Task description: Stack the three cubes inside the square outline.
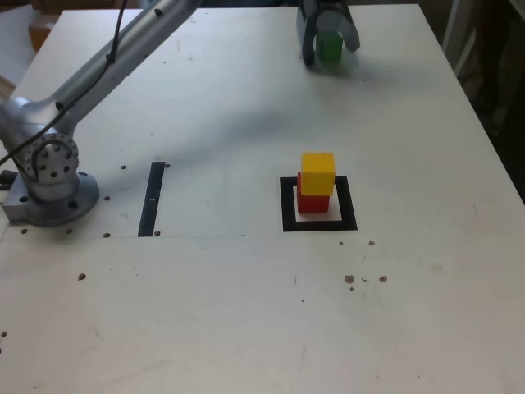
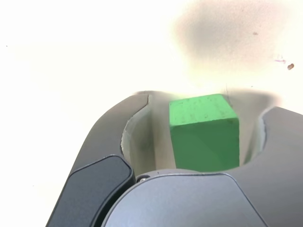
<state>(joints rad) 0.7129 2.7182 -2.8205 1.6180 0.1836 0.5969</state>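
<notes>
Green solid cube near far edge of white tabletop, between jaws of dark gripper; gaps visible on both sides in wrist view, grip not confirmed, jaws partway. Yellow cube sits on red cube inside black square outline, mid-table. Green cube looks rigid, light, smooth-faced; pinch flat opposite sides, mid-height, squarely.

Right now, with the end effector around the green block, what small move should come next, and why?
Probably finish closing the end effector on the small green cube: its jaws straddle the cube with gaps showing, while the yellow cube already tops the red cube inside the black square outline.
</notes>
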